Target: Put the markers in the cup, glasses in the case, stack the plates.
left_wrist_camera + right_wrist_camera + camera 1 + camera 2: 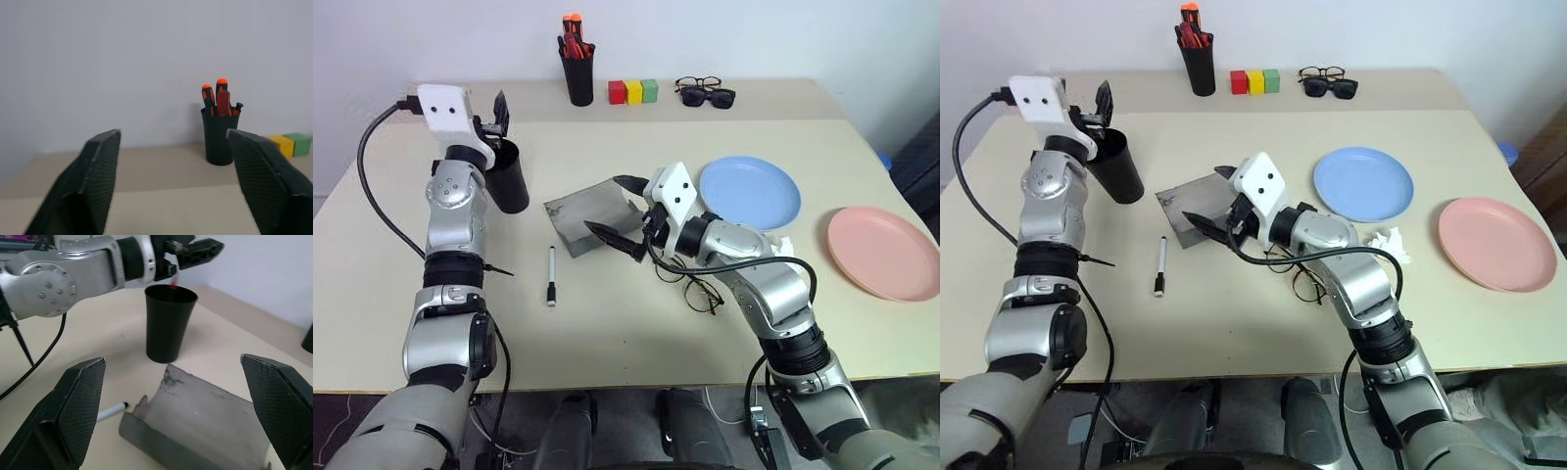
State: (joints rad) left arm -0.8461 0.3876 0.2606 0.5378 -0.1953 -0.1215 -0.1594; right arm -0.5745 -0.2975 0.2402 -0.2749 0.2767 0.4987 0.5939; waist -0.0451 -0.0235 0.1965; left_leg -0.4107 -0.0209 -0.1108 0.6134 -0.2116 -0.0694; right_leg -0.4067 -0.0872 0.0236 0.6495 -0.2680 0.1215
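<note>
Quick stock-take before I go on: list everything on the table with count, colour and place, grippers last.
cup: 1, black, left side of the table, a red tip showing at its rim in the right wrist view
white marker: 1, white with black ends, lying in front of the case
case: 1, grey, open, table centre
glasses: 1, thin dark frame, under the right forearm
blue plate: 1, right of centre
pink plate: 1, far right, apart from the blue one
pen pot: 1, black, red-orange screwdrivers inside, back edge
blocks: 3, red, yellow, green, beside the pot
spare eyewear: 2 pairs, black, back edge
left gripper: open, above the cup
right gripper: open, over the case
</note>
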